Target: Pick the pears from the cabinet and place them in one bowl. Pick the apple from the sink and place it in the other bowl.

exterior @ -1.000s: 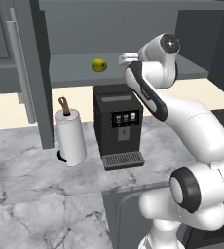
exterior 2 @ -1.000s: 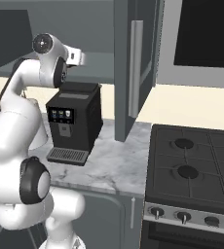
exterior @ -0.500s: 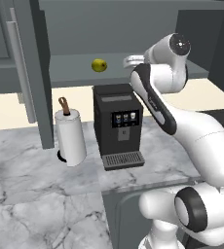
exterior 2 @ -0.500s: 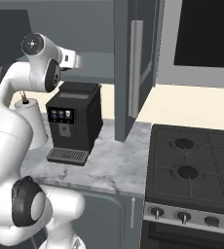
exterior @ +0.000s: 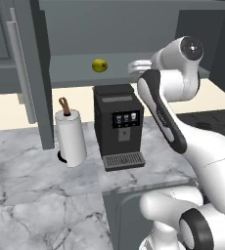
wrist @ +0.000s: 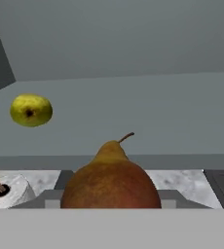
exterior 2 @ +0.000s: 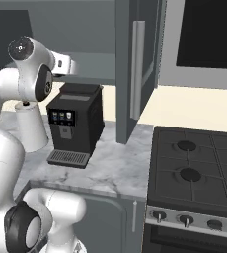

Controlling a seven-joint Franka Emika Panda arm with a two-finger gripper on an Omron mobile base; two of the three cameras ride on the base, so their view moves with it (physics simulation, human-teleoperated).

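A brownish-red pear [wrist: 111, 177] sits close against the bottom of the hand view, and my gripper [exterior: 133, 68] is shut on it just in front of the cabinet shelf [exterior: 70, 68]. The fingertips are hidden behind the fruit. A yellow-green pear [exterior: 100, 65] lies on the shelf [wrist: 143, 107], to the left of the hand and deeper in; the same pear [wrist: 31, 110] appears at the left of the hand view. The open cabinet door [exterior: 33, 73] hangs at the left. The apple and both bowls are out of view.
A black coffee machine [exterior: 120, 124] stands on the marble counter [exterior: 31, 195] right under the hand. A paper towel roll [exterior: 70, 136] is to its left. The other cabinet door [exterior 2: 135, 69] and a gas stove [exterior 2: 199, 173] are on the right.
The arm's shoulder and elbow have drawn back and dropped slightly. The hand has stayed near the shelf's front edge and lowered slightly, still shut on the pear.
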